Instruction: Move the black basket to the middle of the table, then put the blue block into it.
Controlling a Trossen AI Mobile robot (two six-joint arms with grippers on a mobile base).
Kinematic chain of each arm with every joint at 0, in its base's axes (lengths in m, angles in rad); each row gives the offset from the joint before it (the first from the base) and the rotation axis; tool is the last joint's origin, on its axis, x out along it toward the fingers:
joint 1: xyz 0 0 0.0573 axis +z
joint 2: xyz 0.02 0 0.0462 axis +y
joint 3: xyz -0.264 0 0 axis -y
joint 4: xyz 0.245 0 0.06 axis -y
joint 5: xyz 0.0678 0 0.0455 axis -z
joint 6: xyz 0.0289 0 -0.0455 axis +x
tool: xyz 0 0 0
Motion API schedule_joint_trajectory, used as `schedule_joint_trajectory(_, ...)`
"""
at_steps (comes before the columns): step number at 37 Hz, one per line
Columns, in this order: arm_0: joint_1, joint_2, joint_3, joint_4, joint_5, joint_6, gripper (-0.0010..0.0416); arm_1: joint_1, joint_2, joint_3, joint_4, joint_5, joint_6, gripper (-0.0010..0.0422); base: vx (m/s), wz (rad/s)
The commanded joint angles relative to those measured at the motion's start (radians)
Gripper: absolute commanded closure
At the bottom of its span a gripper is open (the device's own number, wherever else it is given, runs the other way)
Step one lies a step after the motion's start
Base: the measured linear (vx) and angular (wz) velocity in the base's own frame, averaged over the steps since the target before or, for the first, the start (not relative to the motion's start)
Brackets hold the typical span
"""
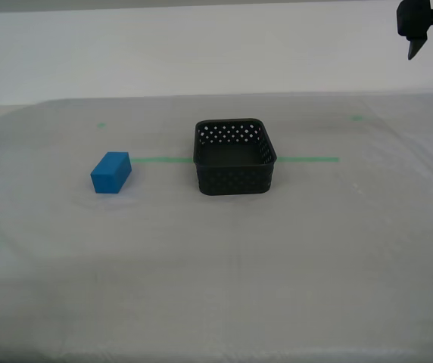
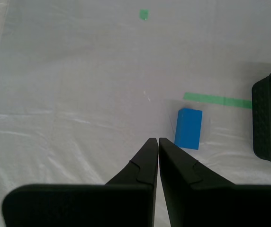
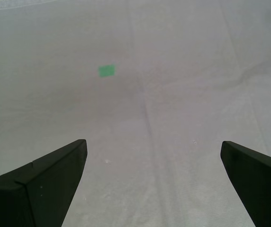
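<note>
While my second gripper [image 2: 155,140] hung closed near the blue block [image 2: 189,128], my first gripper [image 3: 153,156] gaped open — the black basket [image 1: 234,157] sat mid-table [image 1: 277,272].

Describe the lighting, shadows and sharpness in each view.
Exterior view: flat, even light; blue block and black basket sharp, with only faint shadows. Second wrist view: block crisp, my second gripper shut and dark. First wrist view: pale table washed out, my first gripper's fingers soft-edged.

The large whitish-grey cloth-covered table [image 1: 224,287] is showing a matt, faintly creased weave. The small square black plastic basket [image 1: 234,178] is looking dull and perforated. The bright-blue rectangular block [image 1: 110,172] is presenting smooth, matt faces, while thin green tape [image 2: 217,100] is lying flat.
</note>
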State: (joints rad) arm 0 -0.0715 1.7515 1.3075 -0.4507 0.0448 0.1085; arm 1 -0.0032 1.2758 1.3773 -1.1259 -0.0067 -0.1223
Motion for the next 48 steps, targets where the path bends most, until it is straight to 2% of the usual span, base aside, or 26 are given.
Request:
schedule_joint_trajectory(1,0.000,-0.001,0.001,0.000,0.001,0.000,0.0010,0.000,0.040,0.040,-0.012,0.000,0.006,0.0412,0.000,0.000)
schedule_joint_trajectory(11,0.000,-0.001,0.000,0.000,0.001,-0.001,0.0012,-0.022,0.131,0.087,-0.056,0.000,0.003,0.0412,0.000,0.000)
schedule_joint_trajectory(18,0.000,-0.001,0.001,0.001,0.001,0.000,0.0012,-0.065,0.186,0.087,-0.055,0.000,-0.003,0.0412,0.000,0.000)
schedule_joint_trajectory(35,0.000,-0.001,0.001,0.002,0.001,-0.001,0.0011,-0.232,0.300,0.076,0.007,0.000,-0.093,0.0412,0.000,0.000)
schedule_joint_trajectory(48,0.000,-0.001,0.001,0.005,0.001,-0.001,0.0012,-0.279,0.433,0.075,0.017,0.000,-0.108,0.0412,0.000,0.000)
